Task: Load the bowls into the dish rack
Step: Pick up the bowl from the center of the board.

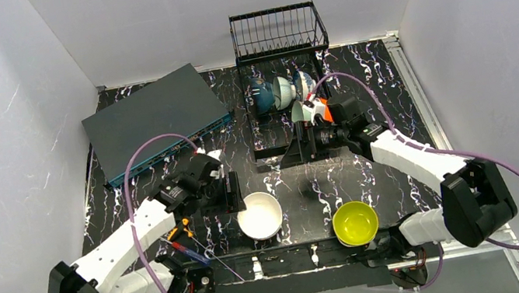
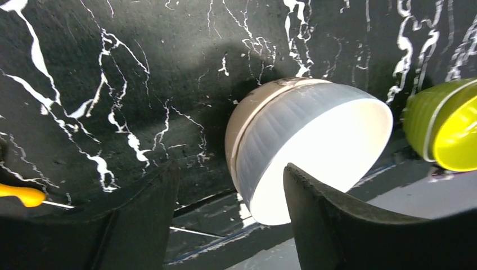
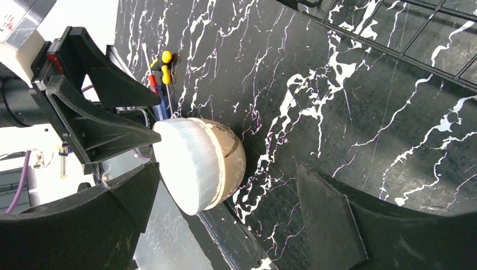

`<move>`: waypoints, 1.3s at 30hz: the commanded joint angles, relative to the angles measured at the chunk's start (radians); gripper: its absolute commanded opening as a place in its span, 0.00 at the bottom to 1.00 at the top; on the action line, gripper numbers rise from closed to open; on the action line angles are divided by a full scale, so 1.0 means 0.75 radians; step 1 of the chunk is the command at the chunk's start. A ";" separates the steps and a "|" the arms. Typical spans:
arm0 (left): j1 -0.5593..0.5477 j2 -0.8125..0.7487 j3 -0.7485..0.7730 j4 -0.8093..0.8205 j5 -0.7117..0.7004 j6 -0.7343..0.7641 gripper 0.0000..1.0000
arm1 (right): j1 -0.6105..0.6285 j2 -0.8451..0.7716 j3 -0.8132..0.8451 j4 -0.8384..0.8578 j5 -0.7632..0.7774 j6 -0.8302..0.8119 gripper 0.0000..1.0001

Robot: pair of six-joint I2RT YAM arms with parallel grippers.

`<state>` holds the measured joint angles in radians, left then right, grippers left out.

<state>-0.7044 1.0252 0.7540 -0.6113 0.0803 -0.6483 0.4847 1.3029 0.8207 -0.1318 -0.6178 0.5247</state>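
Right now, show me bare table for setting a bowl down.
Bare: the stretch between the white bowl, yellow bowl and rack; also right of the rack, under a cable loop. Crowded: the rack's near end, where the right gripper hangs, and beside the white bowl, at the left gripper.

Two bowls [image 1: 260, 215] lie on the table [image 1: 302, 187] before the dish rack [image 1: 277, 29], which holds others.

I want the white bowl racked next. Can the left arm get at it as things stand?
Likely yes: the left gripper sits right at the white bowl, open fingers seemingly either side of its wall, nothing else in the way.
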 commanded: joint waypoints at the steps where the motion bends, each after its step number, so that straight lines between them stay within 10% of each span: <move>1: -0.067 0.082 0.089 -0.030 -0.107 0.155 0.63 | 0.001 0.029 0.007 0.036 -0.030 -0.003 0.99; 24: -0.201 0.204 0.153 0.011 -0.014 0.285 0.00 | 0.001 0.074 0.103 -0.018 -0.022 -0.033 0.99; 39: -0.195 0.126 0.285 -0.028 0.031 0.272 0.00 | 0.000 -0.001 0.133 -0.027 -0.024 -0.016 0.99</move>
<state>-0.8528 1.1694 0.9035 -0.6468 0.0544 -0.4385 0.4847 1.3613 0.8623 -0.1596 -0.6174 0.5182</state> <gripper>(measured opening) 0.040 0.985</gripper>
